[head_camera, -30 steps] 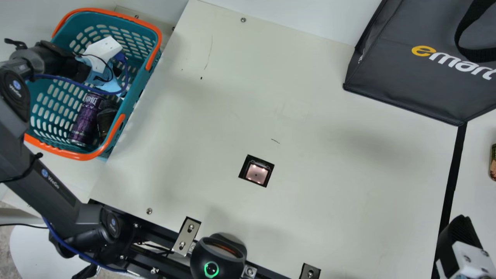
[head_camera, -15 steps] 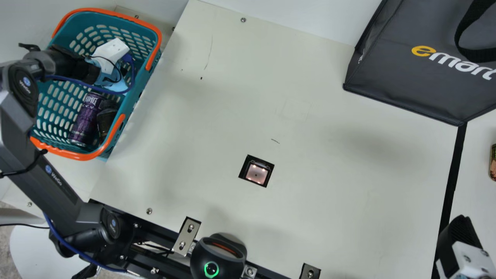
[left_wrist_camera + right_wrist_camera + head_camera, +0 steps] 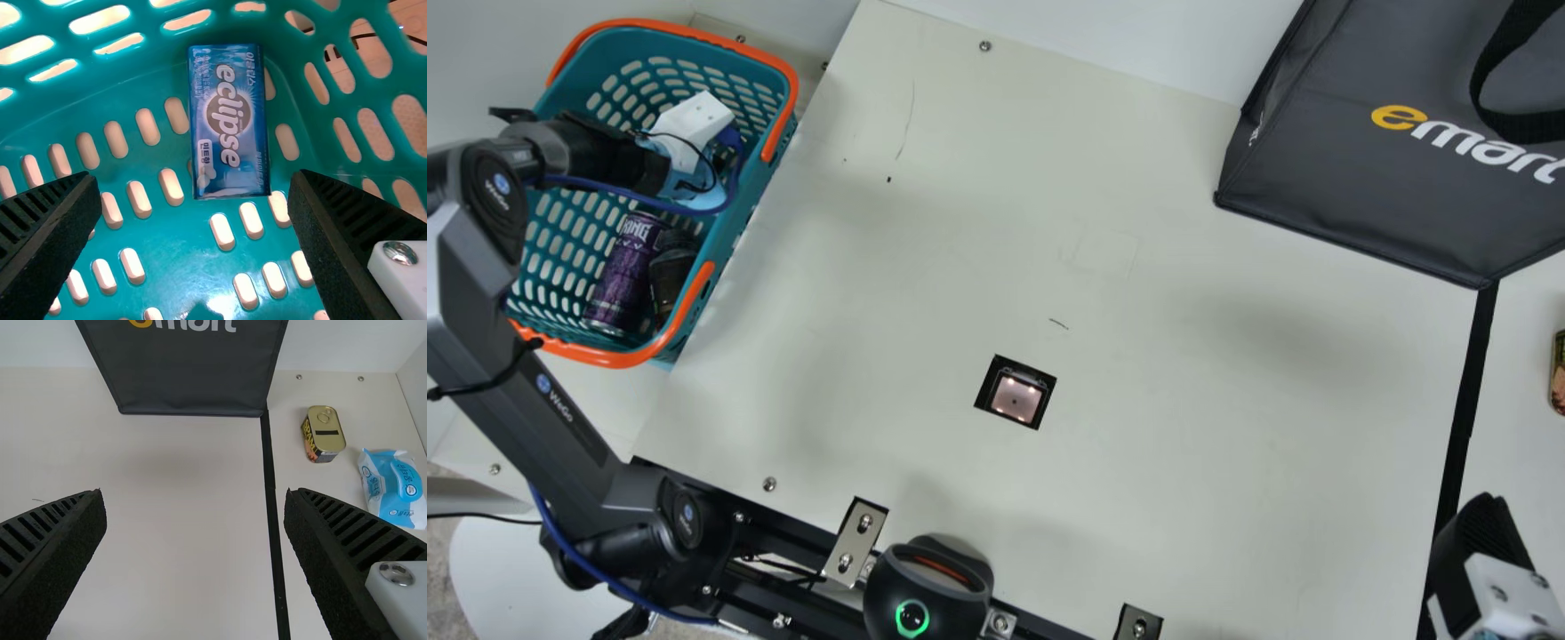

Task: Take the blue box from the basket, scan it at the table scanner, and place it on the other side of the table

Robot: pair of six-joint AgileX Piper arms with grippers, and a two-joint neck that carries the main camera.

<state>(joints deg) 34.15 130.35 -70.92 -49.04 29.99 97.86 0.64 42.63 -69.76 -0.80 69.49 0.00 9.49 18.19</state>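
Left tool (image 3: pixel 195 178) is spread and empty, so imo a crooked dip snags the basket (image 3: pixel 223 33), missing the blue box (image 3: pixel 230 120).

A robotics lab laid out like a shop checkout centers on a lit scanner (image 3: pixel 1016 396) set flush in a cream table (image 3: pixel 1183 462). A teal shopping basket (image 3: pixel 605 358) holding a purple can (image 3: pixel 624 271) sits to the scanner's left, while a dark shopping bag (image 3: pixel 1360 196) stands beyond it to the right. A black robot arm (image 3: pixel 560 418) and bolted metal rails (image 3: pixel 791 532) on the scanner's near side mark the place as a lab rather than a working store.
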